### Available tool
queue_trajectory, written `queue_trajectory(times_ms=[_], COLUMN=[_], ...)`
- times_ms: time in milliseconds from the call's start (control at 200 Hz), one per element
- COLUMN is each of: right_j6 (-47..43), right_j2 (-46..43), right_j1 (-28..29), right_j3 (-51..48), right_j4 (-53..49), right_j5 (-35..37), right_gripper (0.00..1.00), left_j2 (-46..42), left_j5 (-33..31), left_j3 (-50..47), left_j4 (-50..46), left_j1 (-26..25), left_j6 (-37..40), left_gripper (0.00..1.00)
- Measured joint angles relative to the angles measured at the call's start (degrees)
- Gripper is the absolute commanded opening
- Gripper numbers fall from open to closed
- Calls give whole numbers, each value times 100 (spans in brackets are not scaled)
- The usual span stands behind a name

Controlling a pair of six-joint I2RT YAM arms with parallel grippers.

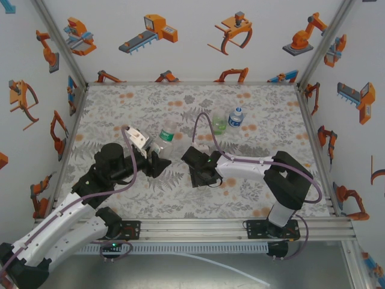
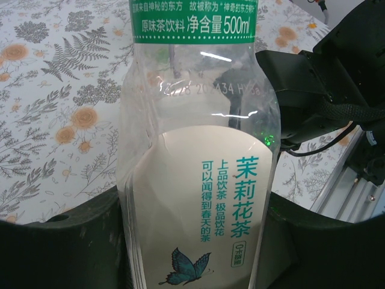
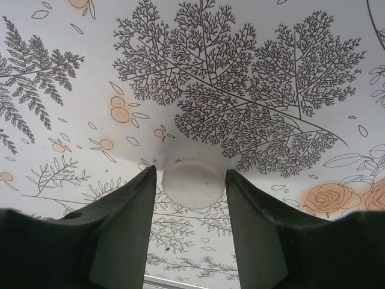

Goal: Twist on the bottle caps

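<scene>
- grey floral-print tabletop point(image 1: 120, 102), both arms reaching in over the middle
- clear plastic bottle with a white and green label point(image 2: 198, 180) is clamped in the left gripper point(image 1: 155, 158), left of centre, black fingers point(image 2: 60, 247) tight on both sides of the body
- green-tinted see-through bottle point(image 1: 219, 124) and clear bottle with a blue label point(image 1: 236, 117) stand upright just beside each other, far centre, well apart from both grippers
- right gripper point(image 1: 201, 176) points down at the table near centre
- small round white plastic cap point(image 3: 192, 180) lies on the table between the right jaws, which sit close against it; can't tell if they are pinching it
</scene>
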Motion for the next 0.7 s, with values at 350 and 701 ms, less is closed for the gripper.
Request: queue_trajectory(times_ms=[350, 701], right_j6=[0, 0], right_j2=[7, 26], right_j1=[26, 92], right_j3=[74, 76], right_j4=[-92, -151], right_j5=[2, 22], right_gripper=[47, 45], left_j2=[0, 26], left_j5=[0, 0], left_j3=[0, 0], left_j4=[0, 2], left_j1=[0, 0], left_j6=[0, 0], left_gripper=[0, 0])
